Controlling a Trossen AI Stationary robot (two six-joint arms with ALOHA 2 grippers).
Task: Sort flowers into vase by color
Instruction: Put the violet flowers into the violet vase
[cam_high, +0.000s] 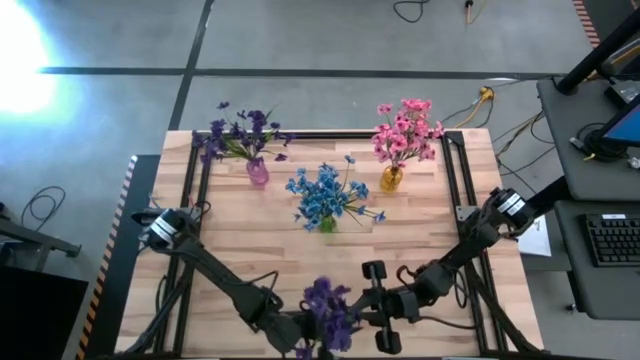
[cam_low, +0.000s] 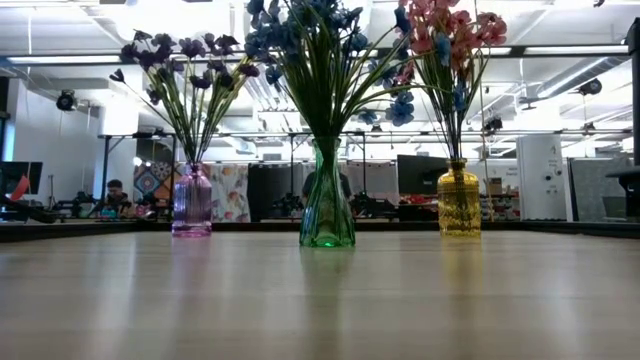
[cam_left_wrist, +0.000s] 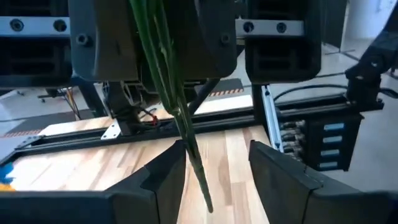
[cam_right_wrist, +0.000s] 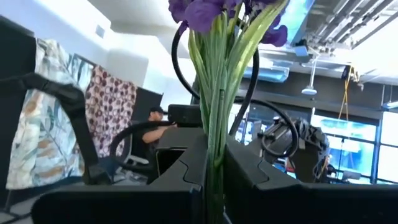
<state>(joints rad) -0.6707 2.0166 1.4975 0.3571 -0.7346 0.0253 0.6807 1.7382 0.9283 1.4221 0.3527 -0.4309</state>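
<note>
My right end effector clenched on a purple sprig near the tabletop's front edge, left end effector loose around its stems; purple flowers in the pink vase, blue flowers in the green vase, pink flowers in the yellow vase.

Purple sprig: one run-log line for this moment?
right gripper: shut on purple sprig | left gripper: open around stems | purple vase: far side

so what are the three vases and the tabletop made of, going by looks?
Purple vase, green vase, yellow vase: likely tinted glass or clear plastic, since light and the stems show through and the surfaces are glossy. The yellow one looks ribbed. Tabletop: pale wood planks, visible seams and grain; the low view shows a soft sheen, so probably sealed.
</note>
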